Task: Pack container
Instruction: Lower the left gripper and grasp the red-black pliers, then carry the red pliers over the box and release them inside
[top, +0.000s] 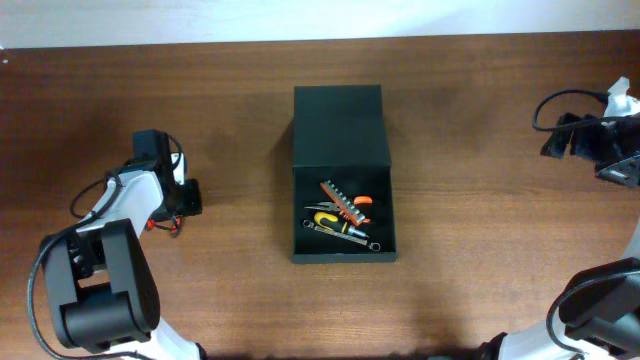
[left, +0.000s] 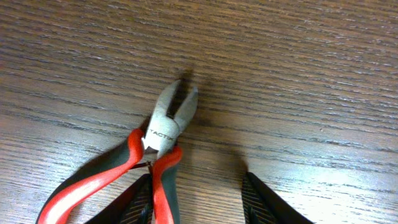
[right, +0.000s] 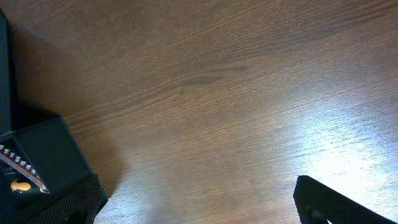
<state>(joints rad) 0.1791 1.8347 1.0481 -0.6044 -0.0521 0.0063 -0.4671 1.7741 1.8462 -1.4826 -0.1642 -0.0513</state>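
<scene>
The dark green container (top: 338, 125) stands open in the middle of the table, its flap lid folded back. Inside lie several hand tools (top: 340, 215): orange-handled pliers, a yellow screwdriver, a wrench and a bit strip. Cutting pliers (left: 169, 118) with red and black handles lie on the wood at the left, also in the overhead view (top: 160, 224). My left gripper (left: 199, 208) is open low over them, with one handle just inside its left finger. My right gripper (right: 199, 208) is open and empty, far right (top: 557, 136). The container's corner (right: 43, 149) shows in the right wrist view.
The wooden table (top: 480, 250) runs to a pale wall at the back. The left arm's base (top: 100, 290) stands at the front left, and the right arm's base (top: 600, 310) at the front right.
</scene>
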